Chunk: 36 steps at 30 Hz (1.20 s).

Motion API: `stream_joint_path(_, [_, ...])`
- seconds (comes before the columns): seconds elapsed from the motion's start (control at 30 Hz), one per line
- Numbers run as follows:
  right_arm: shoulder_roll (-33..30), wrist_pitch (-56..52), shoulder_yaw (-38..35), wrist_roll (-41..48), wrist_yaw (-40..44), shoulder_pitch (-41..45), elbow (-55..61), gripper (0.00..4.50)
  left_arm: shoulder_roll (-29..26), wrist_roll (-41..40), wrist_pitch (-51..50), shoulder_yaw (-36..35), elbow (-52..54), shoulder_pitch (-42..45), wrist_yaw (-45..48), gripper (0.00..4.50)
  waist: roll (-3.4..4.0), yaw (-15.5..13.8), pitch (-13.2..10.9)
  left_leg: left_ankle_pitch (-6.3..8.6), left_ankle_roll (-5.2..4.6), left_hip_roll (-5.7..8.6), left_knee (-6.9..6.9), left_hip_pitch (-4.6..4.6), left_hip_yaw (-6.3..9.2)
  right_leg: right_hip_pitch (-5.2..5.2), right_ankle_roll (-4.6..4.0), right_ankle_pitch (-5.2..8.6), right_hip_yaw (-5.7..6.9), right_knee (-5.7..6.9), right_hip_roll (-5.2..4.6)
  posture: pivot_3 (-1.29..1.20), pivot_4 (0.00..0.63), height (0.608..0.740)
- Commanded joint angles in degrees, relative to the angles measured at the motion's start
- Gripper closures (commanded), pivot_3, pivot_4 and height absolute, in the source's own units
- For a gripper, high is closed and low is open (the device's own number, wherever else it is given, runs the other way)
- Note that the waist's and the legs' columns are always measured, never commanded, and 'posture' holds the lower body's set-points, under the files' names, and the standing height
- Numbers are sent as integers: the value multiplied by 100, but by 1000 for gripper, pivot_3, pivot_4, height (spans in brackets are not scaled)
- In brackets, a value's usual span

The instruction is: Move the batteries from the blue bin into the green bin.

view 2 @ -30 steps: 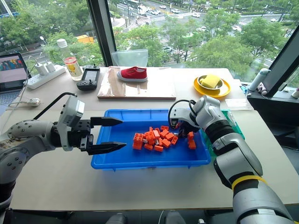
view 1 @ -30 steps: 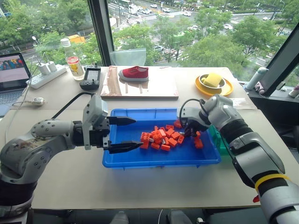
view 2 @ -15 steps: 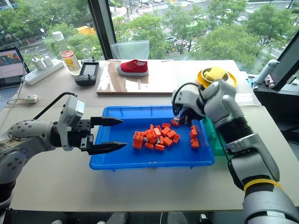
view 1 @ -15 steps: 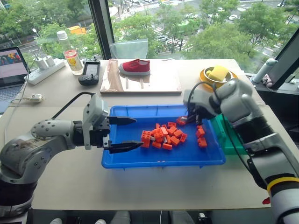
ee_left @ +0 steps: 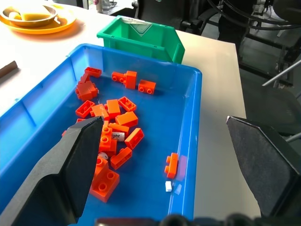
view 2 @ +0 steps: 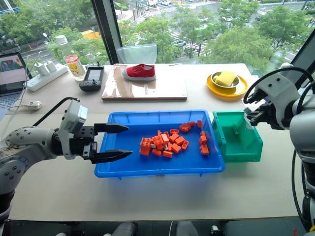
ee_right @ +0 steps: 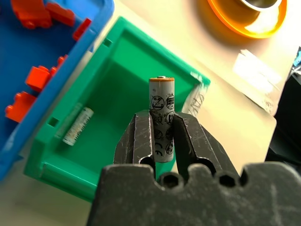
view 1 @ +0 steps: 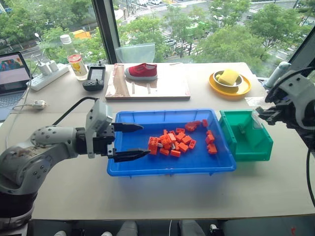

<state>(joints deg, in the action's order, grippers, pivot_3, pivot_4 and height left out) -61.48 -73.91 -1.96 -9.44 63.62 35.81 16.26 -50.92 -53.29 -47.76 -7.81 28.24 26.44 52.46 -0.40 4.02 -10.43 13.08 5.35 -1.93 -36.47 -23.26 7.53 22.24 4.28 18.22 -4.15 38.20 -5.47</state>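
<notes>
1. Right gripper (ee_right: pixel 161 136): fingers clamped on one battery (ee_right: pixel 161 109), which stands up between the pads with its orange-ringed end outermost.
2. Position: the right gripper is raised at the outer side of the green bin (view 1: pixel 246 135), above the bin's open interior as the right wrist view shows it.
3. Left gripper (view 1: pixel 129 141): fingers spread apart, empty, level over the left end of the blue bin (view 1: pixel 167 164).
4. Blue bin contents: orange bricks (view 1: pixel 178 143) scattered across the middle and right; two light cylinders lie among them.
5. Green bin: just beside the blue bin's right end; another battery (ee_right: pixel 78 125) lies on its floor.
</notes>
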Motion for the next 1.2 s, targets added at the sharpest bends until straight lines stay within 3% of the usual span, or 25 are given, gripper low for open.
stream_joint_path(0.03, [8,128,-168,286,-373,67,35,4241,11,-39,66,-90,11,105,41,0,0,-3,0,0,0,1,0,0,0,0,0,0,0,0,-1,0,150,740])
stream_joint_path(0.23, [36,247,-123,644,-725,-136,-133,4241,67,-111,27,-154,-17,197,-38,0,0,-24,0,0,0,1,-5,-5,0,-2,0,0,1,-2,-1,0,150,740])
stream_joint_path(0.3, [65,306,-109,746,-844,-144,-174,3237,64,-103,35,-144,-14,187,-41,0,0,-19,0,0,0,2,-6,-6,0,-1,0,0,0,-1,-2,0,150,740])
stream_joint_path(0.57, [136,343,-142,1134,-1222,-52,-240,608,-46,-19,34,-223,-41,138,-102,0,0,-7,0,0,0,0,-6,-4,0,-1,0,0,1,1,-1,0,150,740])
stream_joint_path(0.77, [456,77,-181,1753,-1266,780,265,608,-265,134,32,-371,-105,-110,-105,0,0,26,0,0,0,0,-6,-2,0,-1,0,0,0,4,0,0,150,740])
stream_joint_path(0.9, [1116,-398,140,2413,-1232,1718,699,608,-448,279,72,-505,-197,-286,-74,0,2,60,-1,-1,0,-3,-2,2,5,1,0,0,2,10,3,0,150,740])
stream_joint_path(1.03, [1958,-398,1052,2620,-1550,1718,824,608,-537,342,93,-580,-264,-330,-32,0,-20,12,12,-1,0,-2,-3,2,10,-2,0,0,9,15,3,0,150,740])
stream_joint_path(1.2, [2400,10,1850,2609,-1775,1128,677,608,-780,526,149,-786,-449,-471,122,0,-19,-20,10,-2,3,1,-11,-9,13,2,0,0,11,19,0,0,150,740])
